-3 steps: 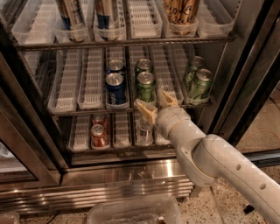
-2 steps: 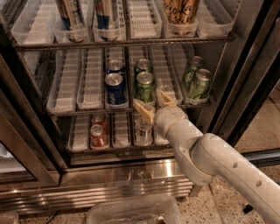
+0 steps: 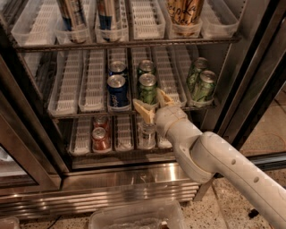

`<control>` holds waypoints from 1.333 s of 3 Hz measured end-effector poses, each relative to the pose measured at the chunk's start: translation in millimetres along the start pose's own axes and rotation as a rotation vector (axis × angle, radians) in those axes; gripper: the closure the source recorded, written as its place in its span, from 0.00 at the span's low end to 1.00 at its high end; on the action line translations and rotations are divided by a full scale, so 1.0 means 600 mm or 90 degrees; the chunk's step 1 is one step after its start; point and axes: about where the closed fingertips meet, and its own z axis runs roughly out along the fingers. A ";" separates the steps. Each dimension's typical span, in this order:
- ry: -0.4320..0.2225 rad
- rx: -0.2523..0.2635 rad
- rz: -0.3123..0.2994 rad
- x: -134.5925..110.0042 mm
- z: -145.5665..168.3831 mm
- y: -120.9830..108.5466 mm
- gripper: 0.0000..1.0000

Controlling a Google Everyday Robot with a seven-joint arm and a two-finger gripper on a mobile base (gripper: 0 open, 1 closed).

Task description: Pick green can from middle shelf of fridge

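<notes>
The fridge (image 3: 134, 176) stands open in front of me, with a steel base and wire shelves. The middle shelf (image 3: 73, 89) holds white slotted lane trays. A green can (image 3: 147, 88) stands at the front of a middle lane, with a second green can (image 3: 145, 68) behind it. Two more green cans (image 3: 204, 86) lean at the right end. Two blue cans (image 3: 117, 91) stand in the lane to the left. My gripper (image 3: 153, 103) is open just in front of and below the front green can, with tan fingers (image 3: 143, 109) spread either side of its base, not closed on it.
Red cans (image 3: 101, 138) and a clear bottle (image 3: 146, 133) sit on the lower shelf. Tall cans (image 3: 184, 11) stand on the top shelf. A dark door frame (image 3: 250, 89) stands at the right. A clear plastic bin (image 3: 136, 217) lies on the floor below.
</notes>
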 end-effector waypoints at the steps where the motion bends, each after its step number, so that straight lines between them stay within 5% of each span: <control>1: -0.007 -0.006 0.000 -0.004 0.019 -0.002 0.35; 3: -0.011 -0.016 0.008 -0.010 0.057 -0.007 0.34; 4: -0.011 -0.016 0.008 -0.010 0.057 -0.007 0.53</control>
